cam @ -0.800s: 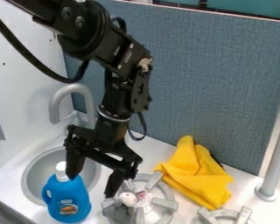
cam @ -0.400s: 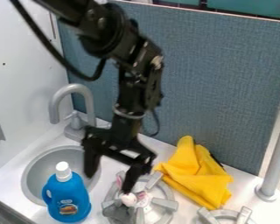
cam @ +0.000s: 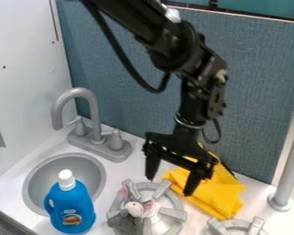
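Black two-finger gripper (cam: 170, 185), spread wide
It hangs near a crumpled yellow cloth (cam: 216, 198); grey-and-white plush toy (cam: 131, 217) (pink-eared) on round grey burner (cam: 172, 213).

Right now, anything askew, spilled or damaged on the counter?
Small grey-and-white plush toy lies on the round grey stove burner, odd spot for a soft toy. No spill or damage visible.

Gripper (cam: 169, 186) shifted toward view's right, now partly before yellow cloth (cam: 218, 199); faucet base (cam: 99, 148) uncovered.
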`<state>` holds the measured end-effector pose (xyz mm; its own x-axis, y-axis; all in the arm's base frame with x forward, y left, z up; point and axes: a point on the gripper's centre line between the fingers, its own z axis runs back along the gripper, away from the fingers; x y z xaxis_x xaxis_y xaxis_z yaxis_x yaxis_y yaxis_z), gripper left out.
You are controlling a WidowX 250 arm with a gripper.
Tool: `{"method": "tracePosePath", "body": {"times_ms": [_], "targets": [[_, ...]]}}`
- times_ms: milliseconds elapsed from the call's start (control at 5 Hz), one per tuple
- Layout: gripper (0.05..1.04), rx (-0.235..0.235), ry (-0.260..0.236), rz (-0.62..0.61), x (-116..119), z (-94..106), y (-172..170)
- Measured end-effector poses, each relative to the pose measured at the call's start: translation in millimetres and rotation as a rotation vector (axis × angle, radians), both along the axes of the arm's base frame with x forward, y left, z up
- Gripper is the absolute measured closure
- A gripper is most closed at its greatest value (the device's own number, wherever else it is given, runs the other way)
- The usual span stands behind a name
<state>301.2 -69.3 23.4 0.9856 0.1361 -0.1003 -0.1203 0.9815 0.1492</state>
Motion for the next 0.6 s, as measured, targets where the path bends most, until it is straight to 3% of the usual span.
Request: {"method": "tracePosePath", "body": {"times_ms": [200, 600], "targets": [[0.075, -0.017, -0.036, -0.022, 23.0, -19.3, -20.2], [0.075, -0.105, -0.033, -0.059, 64.5, -48.5, -46.7]]}}
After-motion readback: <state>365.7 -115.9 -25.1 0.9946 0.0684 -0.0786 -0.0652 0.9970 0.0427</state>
